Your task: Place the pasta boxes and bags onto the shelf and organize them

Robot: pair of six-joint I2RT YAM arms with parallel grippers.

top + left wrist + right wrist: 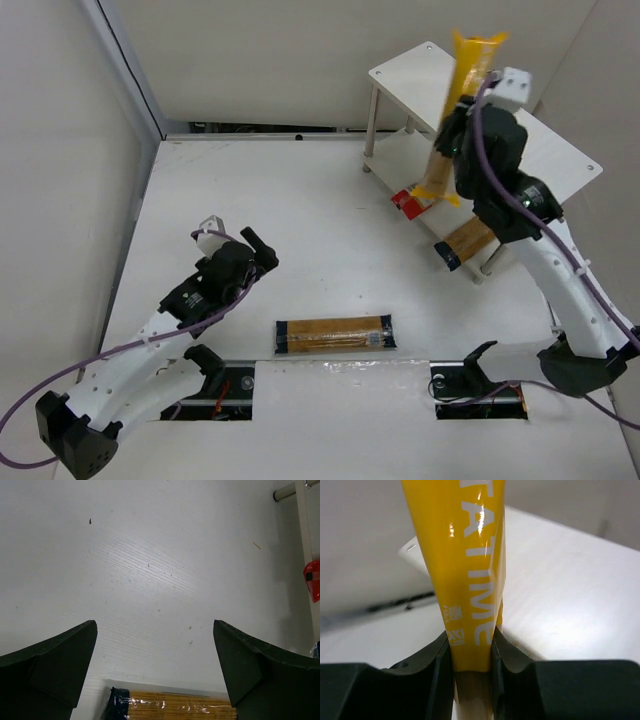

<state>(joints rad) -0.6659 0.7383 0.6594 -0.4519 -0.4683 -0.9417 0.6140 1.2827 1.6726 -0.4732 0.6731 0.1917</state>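
The right gripper (455,122) clamps a yellow pasta bag (470,70) almost upright above the 2-tier shelf (400,72), a red-ended pack (410,203) and a navy-ended pack (463,243) poke out from under its top board, and 1 spaghetti pack (335,335) lies flat on the table (300,190) near the spread left gripper (262,250).

The yellow pack (465,555) is a bright, glossy yellow with white block letters running up it. On the white table (300,200), the navy-ended pack (335,335) shows golden pasta between dark navy ends. The second dark-ended pack (466,240) is the same gold, and the red-ended pack (408,203) shows only its red tip. The shelf (565,150) is plain smooth white on silver-grey legs. The left gripper (155,650) and right gripper (472,655) are black, the cables (110,352) purple
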